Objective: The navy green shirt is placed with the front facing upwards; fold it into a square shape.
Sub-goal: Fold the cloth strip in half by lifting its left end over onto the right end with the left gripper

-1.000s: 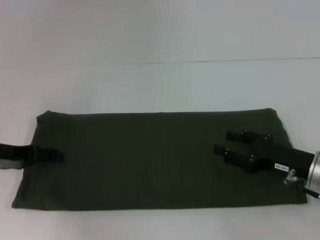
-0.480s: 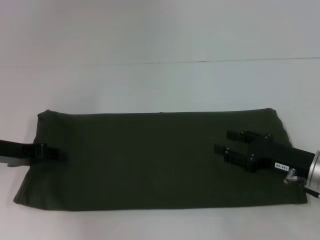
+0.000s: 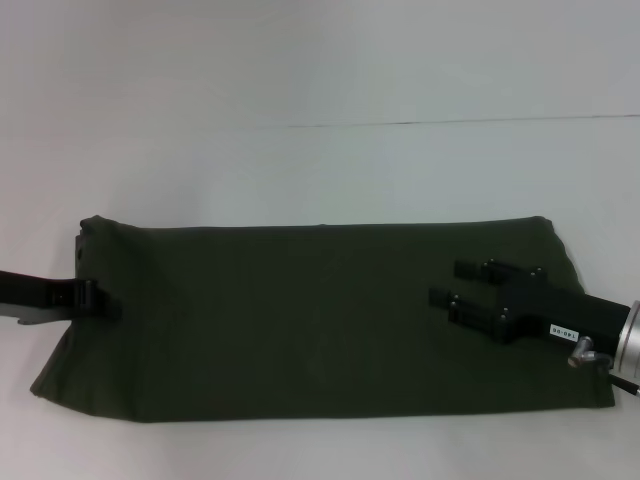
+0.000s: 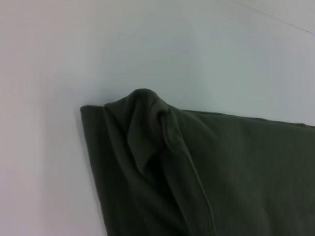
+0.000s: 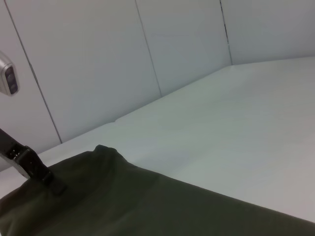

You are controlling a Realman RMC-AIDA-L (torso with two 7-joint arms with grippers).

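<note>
The navy green shirt lies on the white table as a long folded rectangle, plain side up, with no print showing. My left gripper is at the shirt's left edge, closing on the cloth, and that edge is raised and bunched. The right wrist view shows the same left gripper closing on the cloth at the far end of the shirt. My right gripper rests over the right part of the shirt with its two fingers spread and nothing between them.
The white table stretches behind the shirt, with a thin seam line across it. White wall panels stand beyond the table's far side. The shirt's near edge runs close to the table's front.
The left gripper has risen a little with the shirt's left edge in it. The shirt's near left corner has pulled inward and up. The right arm has not moved.
</note>
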